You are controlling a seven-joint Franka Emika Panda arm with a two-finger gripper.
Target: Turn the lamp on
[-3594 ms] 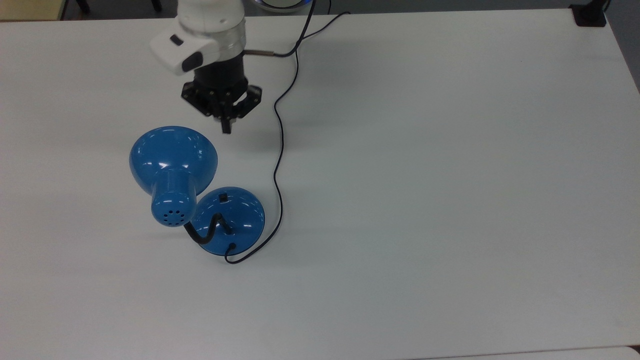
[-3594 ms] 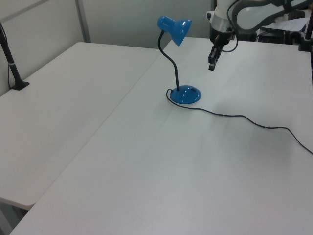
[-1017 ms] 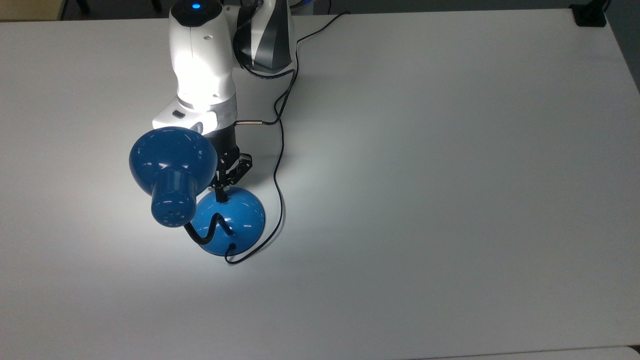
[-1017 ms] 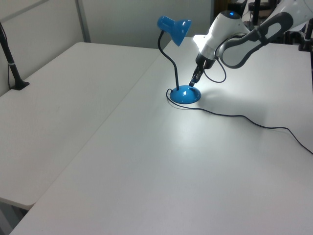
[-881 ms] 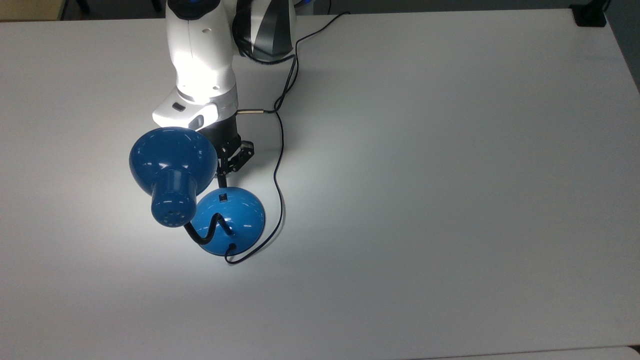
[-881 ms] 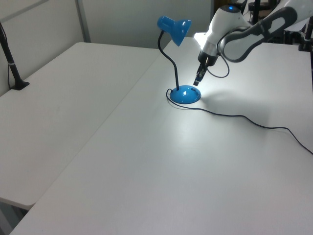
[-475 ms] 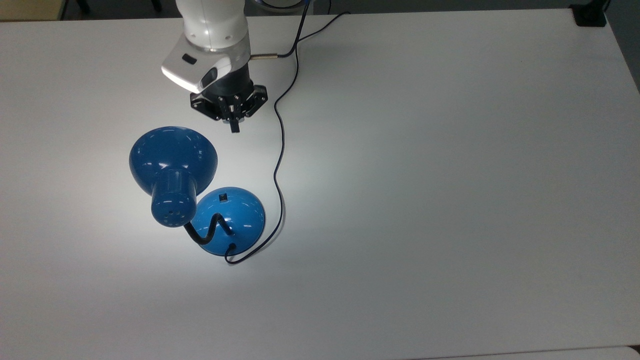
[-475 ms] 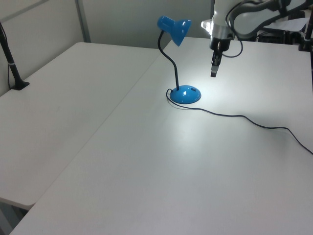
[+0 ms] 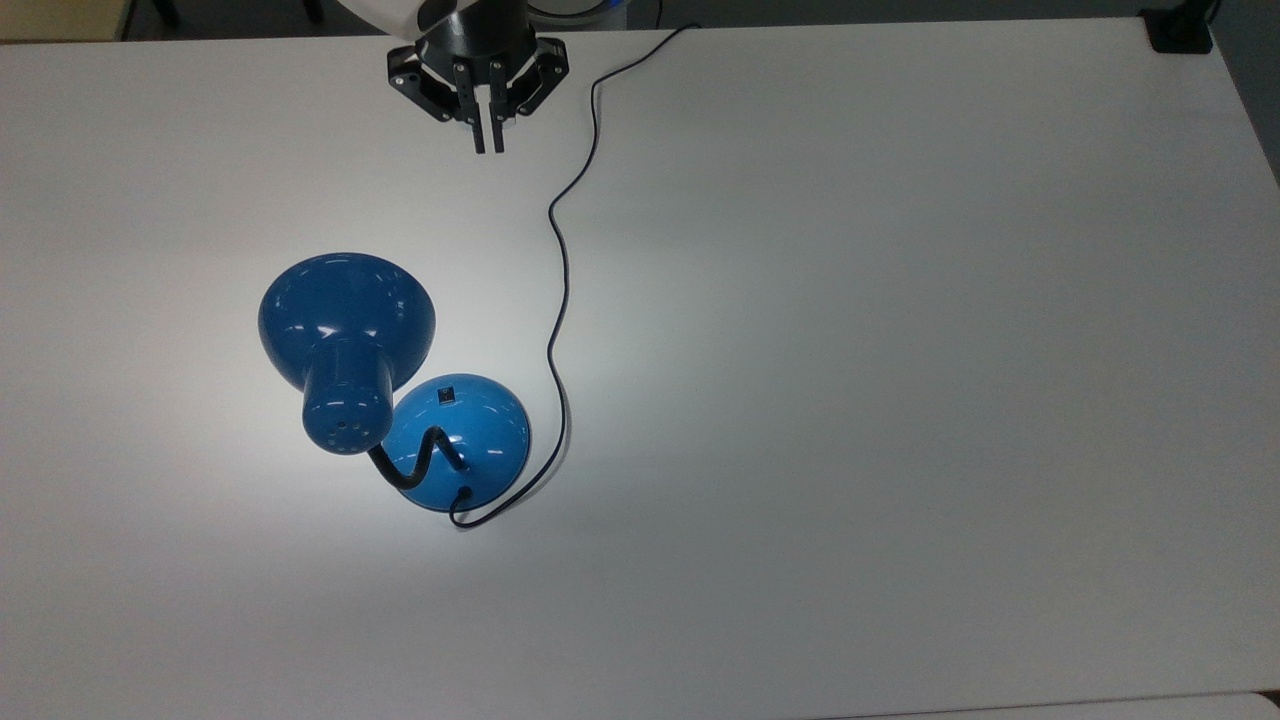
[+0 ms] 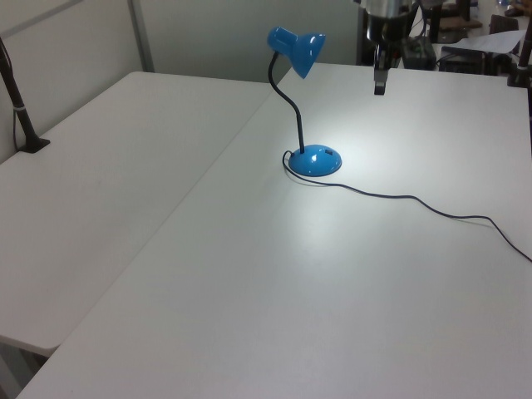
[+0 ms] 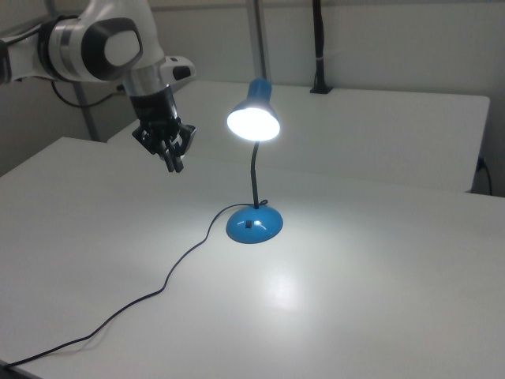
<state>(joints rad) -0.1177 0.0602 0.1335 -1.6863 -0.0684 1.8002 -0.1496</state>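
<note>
The lamp stands on the white table and is lit: its shade [image 11: 254,120] glows and throws a bright patch onto the table. In the top view the glossy blue shade [image 9: 345,310] overhangs the round base [image 9: 470,450], which carries a small black switch [image 9: 446,394]. A thin black cord [image 9: 556,300] runs from the base toward the top view's upper edge. My gripper [image 9: 487,146] hangs high and far from the lamp, near the top view's upper edge, slightly open and holding nothing. It also appears above and behind the base [image 10: 316,160] as the gripper [image 10: 379,87], and as the gripper [image 11: 173,164].
A black clamp [image 9: 1178,30] sits at the table's corner in the top view's upper right. A black post [image 10: 21,108] stands on a second table at the left view's left. The cord trails across the table [image 10: 432,208].
The lamp, unlit 3.6 s ago, lit up while the shut fingertips were on the base's switch. Since then the gripper has risen and drawn back from the lamp toward the top view's upper edge.
</note>
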